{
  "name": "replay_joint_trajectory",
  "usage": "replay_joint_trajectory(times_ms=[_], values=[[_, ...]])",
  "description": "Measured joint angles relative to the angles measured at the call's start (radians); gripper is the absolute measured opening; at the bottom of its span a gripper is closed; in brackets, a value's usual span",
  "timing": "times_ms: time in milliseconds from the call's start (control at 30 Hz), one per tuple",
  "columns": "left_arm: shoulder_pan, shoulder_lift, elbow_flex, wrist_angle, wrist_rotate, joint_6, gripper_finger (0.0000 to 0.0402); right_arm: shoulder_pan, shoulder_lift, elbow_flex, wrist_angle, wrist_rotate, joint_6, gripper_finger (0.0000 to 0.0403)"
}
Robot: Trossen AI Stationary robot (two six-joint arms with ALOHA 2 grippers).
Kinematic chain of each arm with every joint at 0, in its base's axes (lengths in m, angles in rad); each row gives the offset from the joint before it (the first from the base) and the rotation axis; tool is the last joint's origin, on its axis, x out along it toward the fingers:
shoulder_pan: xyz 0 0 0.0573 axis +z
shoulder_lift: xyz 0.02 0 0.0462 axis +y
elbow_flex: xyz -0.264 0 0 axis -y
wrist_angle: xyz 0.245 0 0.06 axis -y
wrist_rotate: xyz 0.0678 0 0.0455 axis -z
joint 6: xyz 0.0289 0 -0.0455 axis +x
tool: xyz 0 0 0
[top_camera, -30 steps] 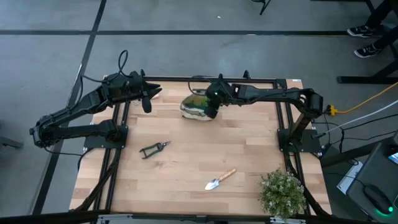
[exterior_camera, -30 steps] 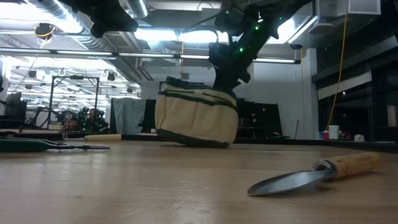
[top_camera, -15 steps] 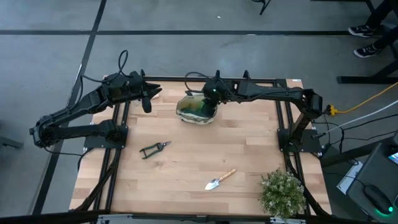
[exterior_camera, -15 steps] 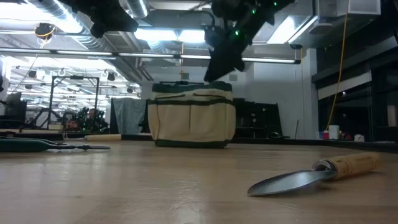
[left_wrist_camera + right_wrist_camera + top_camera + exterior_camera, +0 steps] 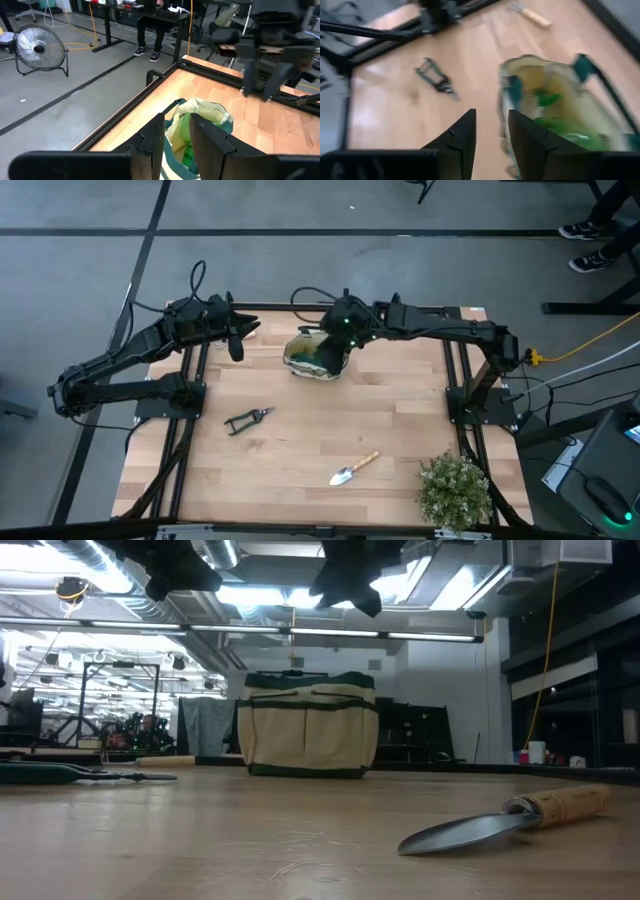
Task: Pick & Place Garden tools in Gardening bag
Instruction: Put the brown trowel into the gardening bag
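Observation:
The gardening bag [image 5: 315,355] [image 5: 310,730] stands upright on its base at the table's far middle, with something green [image 5: 186,150] inside. My right gripper [image 5: 336,340] [image 5: 491,114] hangs open above its mouth, slanting down, clear of it. My left gripper [image 5: 236,345] [image 5: 176,116] waits open at the far left, pointing toward the bag. The black pruning shears [image 5: 248,419] [image 5: 436,77] lie flat at the left. The trowel [image 5: 353,469] [image 5: 510,818] lies flat near the front. A small wood-handled tool [image 5: 532,15] lies by the far left edge.
A bushy potted plant [image 5: 455,490] stands at the near right corner. Black frame rails [image 5: 460,380] run along the table's sides and far edge. Bare wood [image 5: 380,410] lies between the bag, shears and trowel. Beyond the table are a fan [image 5: 40,50] and a seated person's legs [image 5: 147,30].
My right gripper has risen from the bag's mouth to well above it and has tipped less steeply. The bag, tilted a second ago, has dropped back upright on its base and stayed there.

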Motion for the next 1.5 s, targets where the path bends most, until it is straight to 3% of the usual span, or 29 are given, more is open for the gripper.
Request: replay_joint_trajectory(times_ms=[300, 600, 833, 1033, 1233, 1500], values=[[0.0, 0.0, 0.0, 0.0, 0.0, 0.0, 0.0086, 0.099, 0.0, 0.0, 0.002, -0.03, 0.022, 0.0116], [0.0, 0.0, 0.0, 0.0, 0.0, 0.0, 0.0086, 0.165, 0.0, 0.0, -0.025, -0.229, 0.018, 0.0116], [0.0, 0.0, 0.0, 0.0, 0.0, 0.0, 0.0086, 0.218, 0.0, 0.0, -0.21, -0.422, -0.021, 0.0116], [0.0, 0.0, 0.0, 0.0, 0.0, 0.0, 0.0086, 0.315, 0.0, 0.0, -0.339, -0.426, -0.059, 0.0116], [0.0, 0.0, 0.0, 0.0, 0.0, 0.0, 0.0086, 0.433, 0.0, 0.0, -0.345, -0.414, -0.074, 0.0116], [0.0, 0.0, 0.0, 0.0, 0.0, 0.0, 0.0086, 0.576, 0.0, 0.0, -0.344, -0.303, -0.079, 0.0117]])
